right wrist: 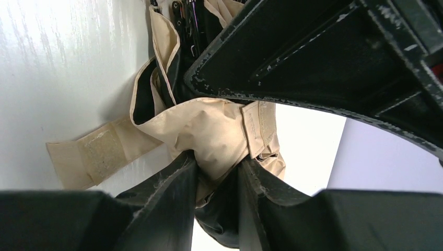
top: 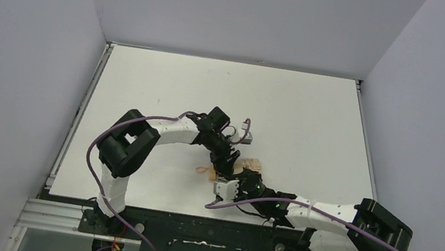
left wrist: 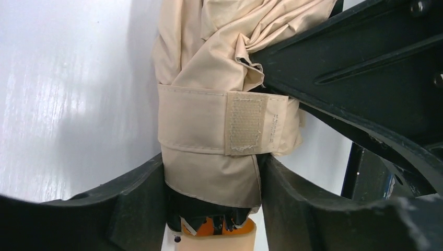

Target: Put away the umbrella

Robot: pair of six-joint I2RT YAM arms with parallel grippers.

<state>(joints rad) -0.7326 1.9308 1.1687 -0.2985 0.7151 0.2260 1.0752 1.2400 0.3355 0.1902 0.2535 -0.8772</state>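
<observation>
The beige umbrella (top: 250, 165) lies folded on the white table near its front middle, with both grippers on it. In the left wrist view my left gripper (left wrist: 211, 183) is closing on the bundled fabric (left wrist: 209, 63), just below a tan strap (left wrist: 198, 125) with a velcro patch wrapped round the bundle. The tan handle (left wrist: 217, 238) shows under the jaws. In the right wrist view my right gripper (right wrist: 217, 172) is shut on a fold of the umbrella's fabric (right wrist: 214, 133). A loose strap end (right wrist: 94, 154) with velcro lies flat on the table to the left. Both grippers (top: 227, 165) (top: 239, 181) crowd together over the umbrella.
The white table (top: 225, 92) is walled by grey panels at left, back and right. The right gripper's black body (left wrist: 365, 78) fills the upper right of the left wrist view. The left gripper's body (right wrist: 324, 57) hangs over the right wrist view.
</observation>
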